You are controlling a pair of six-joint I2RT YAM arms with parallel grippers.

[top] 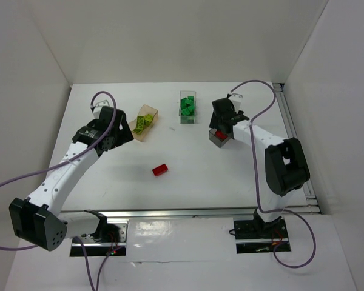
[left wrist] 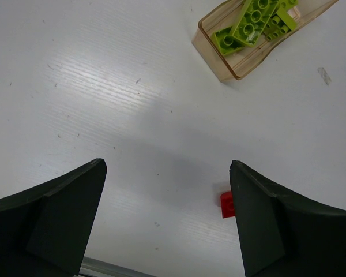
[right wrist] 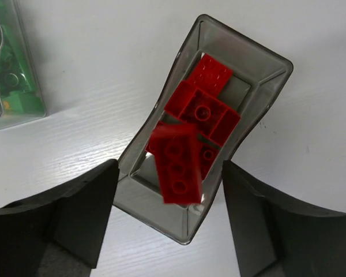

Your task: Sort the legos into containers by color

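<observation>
My left gripper [top: 122, 130] is open and empty above bare table, its midpoint in the left wrist view [left wrist: 167, 167]. One red lego [top: 160, 170] lies loose mid-table, half hidden behind my right finger [left wrist: 226, 204]. The orange-tan container [top: 144, 122] holds yellow-green legos [left wrist: 251, 26]. My right gripper [top: 221, 124] is open above the smoky grey container [right wrist: 161, 213]. A blurred red lego [right wrist: 177, 164] sits between the jaws without touching them, over several red legos [right wrist: 202, 109] in that box. The clear container [top: 187, 107] holds dark green legos.
White walls enclose the table at the back and both sides. A metal rail runs along the near edge by the arm bases [top: 188, 213]. The clear container's corner shows at the left of the right wrist view [right wrist: 11, 75].
</observation>
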